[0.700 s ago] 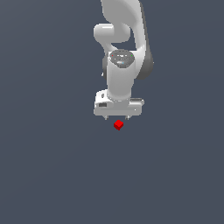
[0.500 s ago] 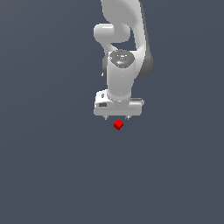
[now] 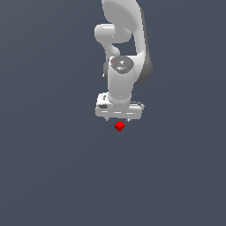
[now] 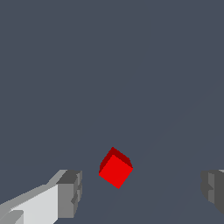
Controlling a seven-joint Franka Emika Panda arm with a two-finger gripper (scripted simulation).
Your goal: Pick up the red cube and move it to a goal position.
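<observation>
The gripper [image 4: 139, 192] hangs spread wide over the red cube [image 4: 116, 169], fingers either side, evidently positioned for grasping.

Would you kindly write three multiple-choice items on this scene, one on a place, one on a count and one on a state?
1. Where is the red cube in the wrist view?
A. In the gap between the two fingers
B. Pinched by both fingers
C. Outside the gap, beyond one finger

2. How many cubes show in the exterior view?
A. One
B. Two
C. Three

3. How do the jaws of the tool stand?
A. Shut on the cube
B. Shut on nothing
C. Open wide

Answers:
1 A, floor shows on both sides of the cube, between it and the fingers.
2 A, only one red cube appears.
3 C, the fingers stand far apart.
</observation>
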